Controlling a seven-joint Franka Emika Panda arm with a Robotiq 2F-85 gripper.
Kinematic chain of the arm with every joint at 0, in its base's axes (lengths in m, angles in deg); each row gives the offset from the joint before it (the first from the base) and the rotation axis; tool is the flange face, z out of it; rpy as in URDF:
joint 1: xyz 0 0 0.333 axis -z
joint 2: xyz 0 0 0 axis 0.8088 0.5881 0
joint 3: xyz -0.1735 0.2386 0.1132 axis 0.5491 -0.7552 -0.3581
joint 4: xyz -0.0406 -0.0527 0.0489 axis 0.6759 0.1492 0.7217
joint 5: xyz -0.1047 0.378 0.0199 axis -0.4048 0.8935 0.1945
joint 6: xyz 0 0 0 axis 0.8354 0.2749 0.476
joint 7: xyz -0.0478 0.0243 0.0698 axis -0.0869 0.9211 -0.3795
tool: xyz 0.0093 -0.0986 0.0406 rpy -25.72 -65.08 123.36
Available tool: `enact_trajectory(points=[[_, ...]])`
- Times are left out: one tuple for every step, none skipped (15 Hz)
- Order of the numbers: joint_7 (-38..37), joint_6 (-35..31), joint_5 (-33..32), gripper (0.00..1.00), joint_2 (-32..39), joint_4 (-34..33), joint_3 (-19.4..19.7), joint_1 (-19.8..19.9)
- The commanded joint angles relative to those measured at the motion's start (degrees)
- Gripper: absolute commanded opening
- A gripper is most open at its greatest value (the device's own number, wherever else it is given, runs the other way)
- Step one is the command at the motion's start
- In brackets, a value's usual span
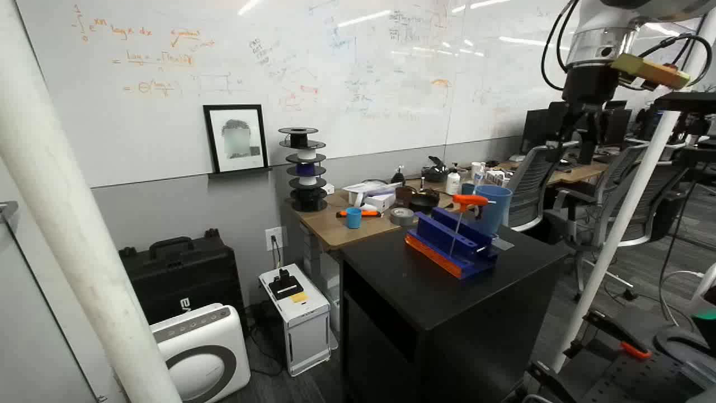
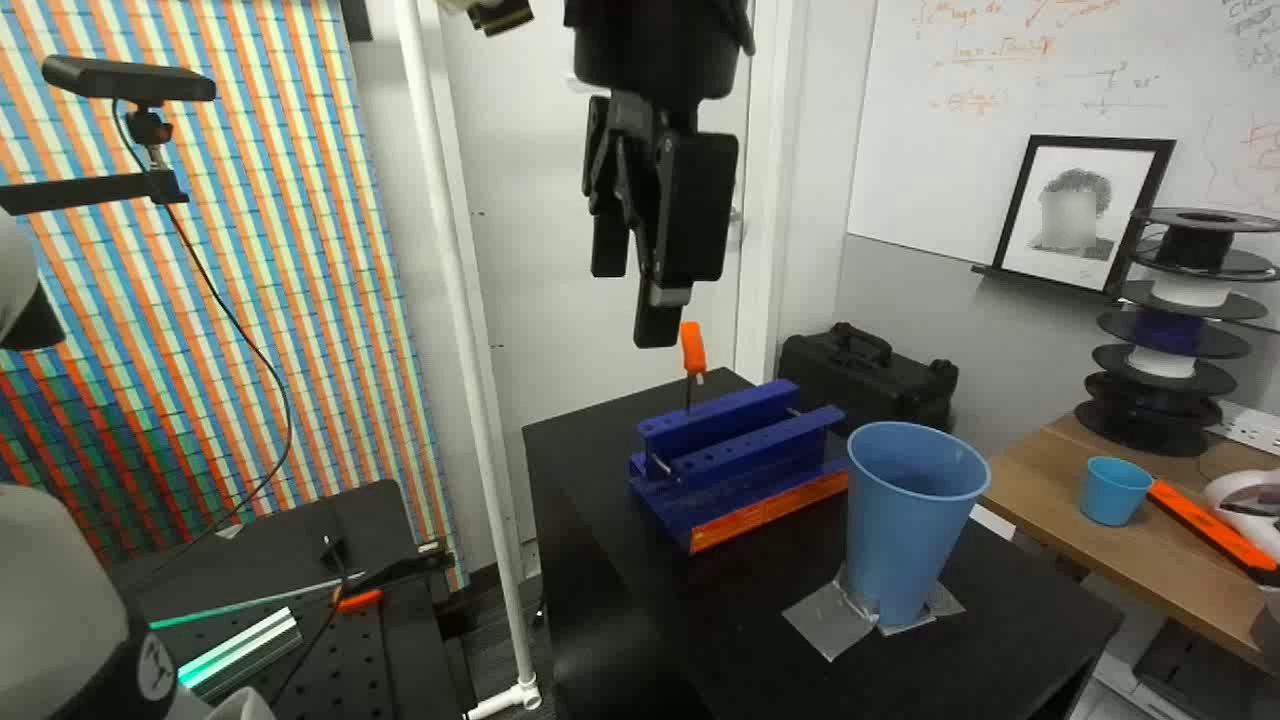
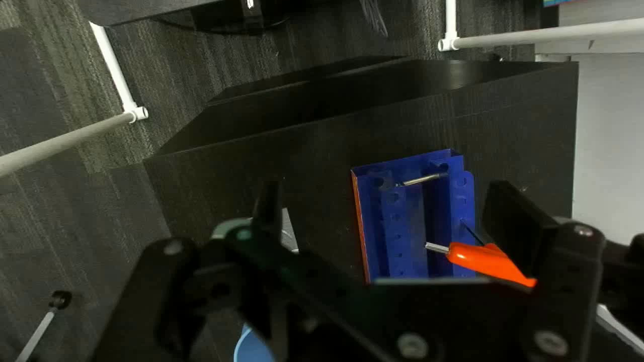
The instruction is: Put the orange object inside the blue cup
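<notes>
The orange object is an orange-handled T-shaped hex key, shown in both exterior views [image 1: 470, 200] [image 2: 692, 348]. It stands upright, its thin shaft in a hole of the dark blue holder [image 2: 740, 440]. The wrist view shows its handle [image 3: 483, 259] close to one finger in the picture. The tall blue cup [image 1: 492, 210] [image 2: 910, 530] stands upright beside the holder, its base taped to the black cabinet top. Only a sliver of it [image 3: 251, 347] shows in the wrist view. My gripper [image 1: 577, 137] [image 2: 640, 290] [image 3: 387, 211] is open, empty and high up, off to the side of the holder.
The holder sits on the black cabinet [image 1: 391, 280] and has an orange strip along its lower edge. A smaller blue cup [image 1: 353, 218] [image 2: 1115, 490] stands on the wooden desk behind. White pipes [image 2: 450, 250] rise around the workspace.
</notes>
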Motion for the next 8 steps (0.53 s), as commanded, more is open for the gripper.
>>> enact_trajectory(points=[[0.2, 0.1, 0.2, 1.00, 0.0, -0.3, -0.4, 0.5], [0.2, 0.1, 0.2, 1.00, 0.0, -0.5, -0.4, 0.5], [0.2, 0.1, 0.2, 1.00, -0.1, -0.5, -0.4, 0.5], [0.2, 0.1, 0.2, 1.00, -0.1, -0.6, -0.4, 0.5], [0.2, 0.1, 0.2, 1.00, -0.1, -0.6, -0.4, 0.5], [0.2, 0.1, 0.2, 1.00, -0.1, -0.6, -0.4, 0.5], [0.2, 0.1, 0.2, 1.00, -0.1, -0.6, -0.4, 0.5], [0.2, 0.1, 0.2, 1.00, -0.1, -0.6, -0.4, 0.5]])
